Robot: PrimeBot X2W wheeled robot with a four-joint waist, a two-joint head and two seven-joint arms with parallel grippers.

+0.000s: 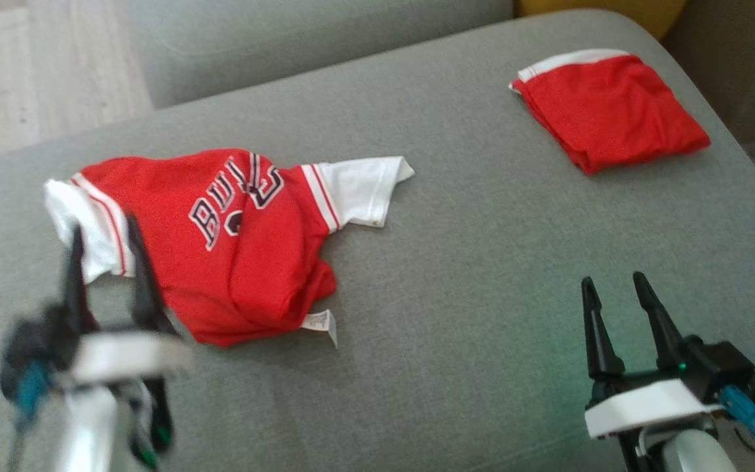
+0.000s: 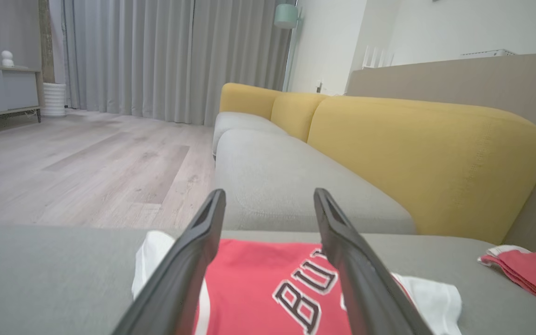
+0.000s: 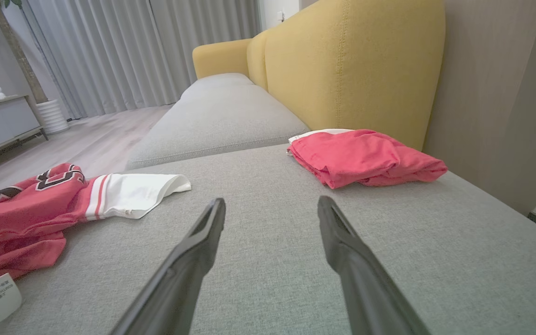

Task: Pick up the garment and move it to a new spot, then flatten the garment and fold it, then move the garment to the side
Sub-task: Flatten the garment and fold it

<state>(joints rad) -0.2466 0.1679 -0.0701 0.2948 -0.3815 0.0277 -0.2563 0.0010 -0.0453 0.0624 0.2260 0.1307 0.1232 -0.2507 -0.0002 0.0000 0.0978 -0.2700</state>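
At the far left, the left gripper (image 1: 103,226) is hanging over the garment's left-hand sleeve (image 1: 63,200), its jaws standing wide apart and gripping nothing. The white cloth is lying just beneath the fingertips, so this arm is by far the nearer one.

The garment (image 1: 246,249), a red jersey with dark lettering, is lying rumpled on the grey sofa seat (image 1: 469,275), left of the middle in the head view. Its long axis is running sleeve to sleeve across the robot's front, climbing slightly away from the robot toward the right. The lettering is slanting the same way, its tops pointing away and leftward. The hem is bunching toward the robot, with the care label (image 1: 322,322) sticking out at the near edge. So the garment seems to be pointing hem-first at the robot, though the collar cannot be made out. The right-hand sleeve (image 1: 358,187) is lying flat and spread, pointing right.

Further right, the right gripper (image 1: 613,280) is hovering above bare seat, jaws wide open and empty. It is well apart from the garment, which is lying to its left and a little beyond. Flattening will probably call for this arm to travel left to the right-hand sleeve, so that both arms are pulling along the sleeve axis. At the far right, a folded red cloth (image 1: 607,108) is resting near the seat's back corner.
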